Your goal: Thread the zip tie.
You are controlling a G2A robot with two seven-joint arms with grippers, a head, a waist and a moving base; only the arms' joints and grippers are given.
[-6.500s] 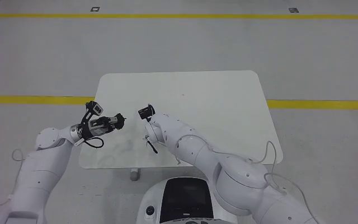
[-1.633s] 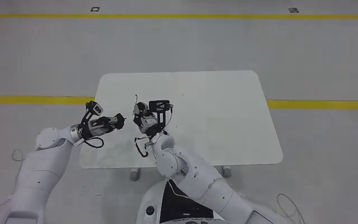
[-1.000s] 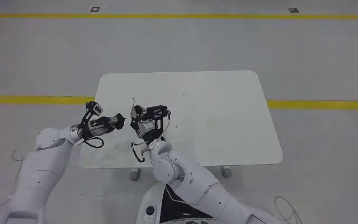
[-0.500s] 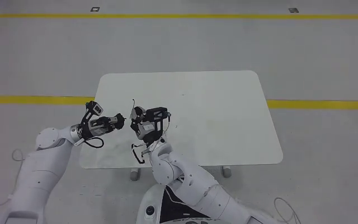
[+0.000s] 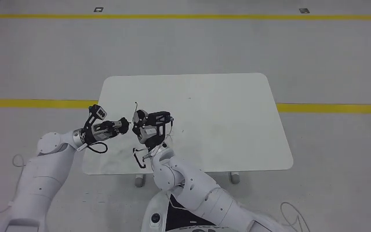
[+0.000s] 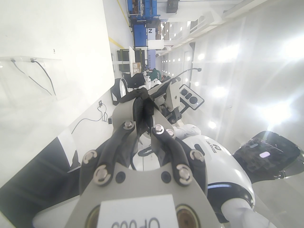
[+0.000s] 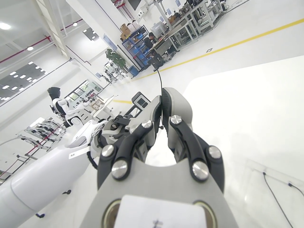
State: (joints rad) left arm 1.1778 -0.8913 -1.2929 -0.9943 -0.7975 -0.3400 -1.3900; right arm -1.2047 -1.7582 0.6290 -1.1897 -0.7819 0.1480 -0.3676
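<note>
One zip tie (image 7: 159,81) is pinched in the closed right gripper (image 7: 162,103); left gripper (image 6: 142,100) closed nearby.

One zip tie (image 7: 159,78) (seemingly), one table (image 5: 232,116)

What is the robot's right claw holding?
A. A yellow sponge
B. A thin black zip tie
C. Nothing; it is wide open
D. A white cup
B: in the right wrist view, the right gripper is shut on the zip tie, whose thin black strap sticks out past the fingertips.
</note>
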